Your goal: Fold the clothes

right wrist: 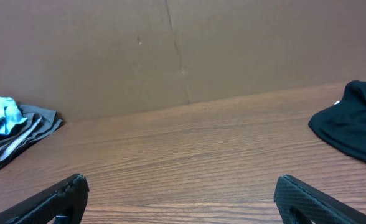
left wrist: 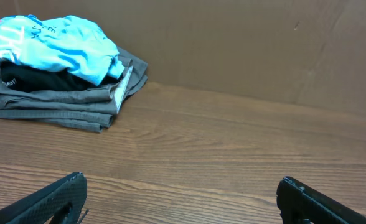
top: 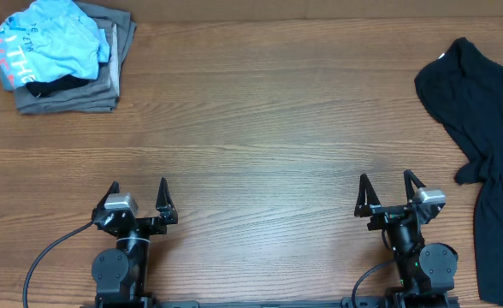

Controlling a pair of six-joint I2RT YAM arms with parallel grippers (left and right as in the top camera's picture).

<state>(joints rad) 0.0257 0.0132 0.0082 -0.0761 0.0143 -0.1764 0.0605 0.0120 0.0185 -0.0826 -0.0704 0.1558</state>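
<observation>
Left gripper (top: 139,186), right gripper (top: 386,178): jaws wide, empty. Black T-shirt (top: 489,120) crumpled ahead-right of right gripper, apart. Judgement: pinch nearest edge low, drag toward centre, flatten before folding.

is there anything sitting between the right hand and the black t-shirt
Nothing visible. Only bare wooden table lies between the open right hand and the black T-shirt, crumpled at the table's right edge. The stack of other clothes sits in the far left corner, out of the path.
</observation>
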